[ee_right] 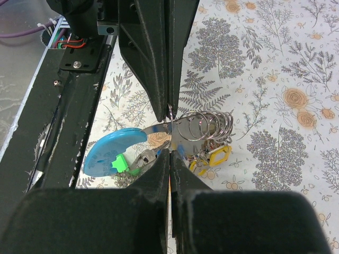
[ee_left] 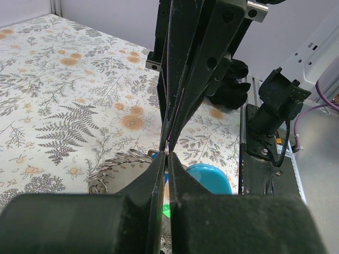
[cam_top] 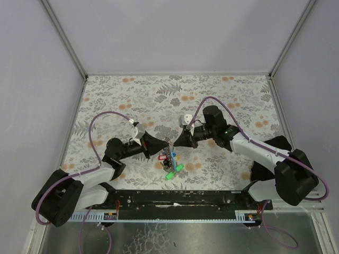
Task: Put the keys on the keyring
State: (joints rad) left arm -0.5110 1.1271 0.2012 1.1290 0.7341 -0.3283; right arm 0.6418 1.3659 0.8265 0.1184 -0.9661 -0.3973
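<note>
The keyring (ee_right: 209, 125) hangs low over the table between my two grippers: several silvery rings, a shiny grey tag (ee_right: 159, 129) and a light-blue strap (ee_right: 111, 152). Keys hang below it, with a green cap (ee_right: 119, 162) and yellow caps (ee_right: 214, 156) showing. In the top view the bunch (cam_top: 170, 156) shows the green key (cam_top: 174, 170) lowest. My left gripper (cam_top: 162, 146) and right gripper (cam_top: 175, 143) meet tip to tip. Both are shut on a thin ring wire of the keyring. In the left wrist view, the tag (ee_left: 114, 170) and strap (ee_left: 211, 178) sit behind my shut fingers (ee_left: 159, 174).
The floral tablecloth (cam_top: 222, 100) covers the table. A black rail (cam_top: 175, 198) runs along the near edge by the arm bases. White walls stand at the left, right and far sides. Purple cables (cam_top: 94, 132) loop above both arms.
</note>
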